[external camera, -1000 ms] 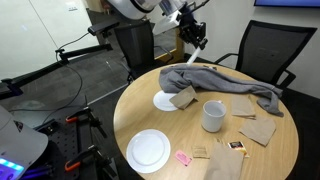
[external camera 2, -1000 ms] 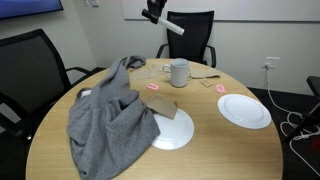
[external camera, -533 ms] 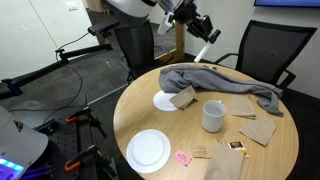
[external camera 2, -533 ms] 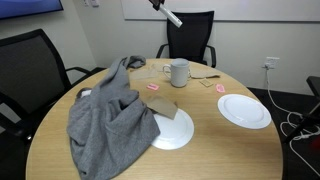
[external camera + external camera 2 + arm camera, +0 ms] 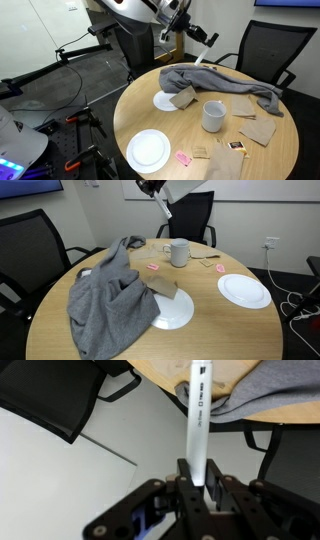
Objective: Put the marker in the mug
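Note:
My gripper (image 5: pixel 198 485) is shut on the marker (image 5: pixel 197 420), a slim white stick that points away from the jaws toward the table edge. In both exterior views the gripper (image 5: pixel 190 28) (image 5: pixel 157 189) holds the marker (image 5: pixel 205 40) (image 5: pixel 166 204) high in the air beyond the table's far edge. The light grey-white mug (image 5: pixel 213 116) (image 5: pixel 179 252) stands upright on the round wooden table (image 5: pixel 140 115), well below and apart from the gripper. The mug is out of the wrist view.
A grey cloth (image 5: pixel 222 80) (image 5: pixel 108 295) (image 5: pixel 262 390) lies across the table. Two white plates (image 5: pixel 149 150) (image 5: pixel 244 290) lie flat, one partly under brown napkins (image 5: pixel 168 288). Pink packets (image 5: pixel 153 267) and more napkins (image 5: pixel 258 128) lie near the mug. Black office chairs (image 5: pixel 262 50) (image 5: pixel 190 215) ring the table.
The gripper has turned and shifted a little in the air, still holding the marker. The marker now points more steeply down. Nothing on the table has moved.

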You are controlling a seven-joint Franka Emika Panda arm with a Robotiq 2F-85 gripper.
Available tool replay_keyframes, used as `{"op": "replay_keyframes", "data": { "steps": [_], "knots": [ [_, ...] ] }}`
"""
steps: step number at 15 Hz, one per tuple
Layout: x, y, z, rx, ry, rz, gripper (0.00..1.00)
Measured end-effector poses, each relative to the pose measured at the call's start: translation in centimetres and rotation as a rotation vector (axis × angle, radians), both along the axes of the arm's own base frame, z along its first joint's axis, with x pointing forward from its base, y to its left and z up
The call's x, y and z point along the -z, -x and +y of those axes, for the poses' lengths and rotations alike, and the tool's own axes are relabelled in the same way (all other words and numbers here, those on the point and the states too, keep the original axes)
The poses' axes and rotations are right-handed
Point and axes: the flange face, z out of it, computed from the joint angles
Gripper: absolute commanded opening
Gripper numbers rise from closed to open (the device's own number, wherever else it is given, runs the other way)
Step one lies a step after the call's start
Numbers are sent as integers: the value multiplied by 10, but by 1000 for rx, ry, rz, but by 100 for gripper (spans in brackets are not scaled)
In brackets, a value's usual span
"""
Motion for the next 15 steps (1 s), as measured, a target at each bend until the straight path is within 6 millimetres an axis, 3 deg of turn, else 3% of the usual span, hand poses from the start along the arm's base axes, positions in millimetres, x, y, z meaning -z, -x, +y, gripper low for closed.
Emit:
{"op": "replay_keyframes", "data": {
  "steps": [8, 15],
  "knots": [
    [10, -7, -16, 234, 95, -272, 5],
    [48, -2, -36, 467, 198, -452, 5]
  ]
}}
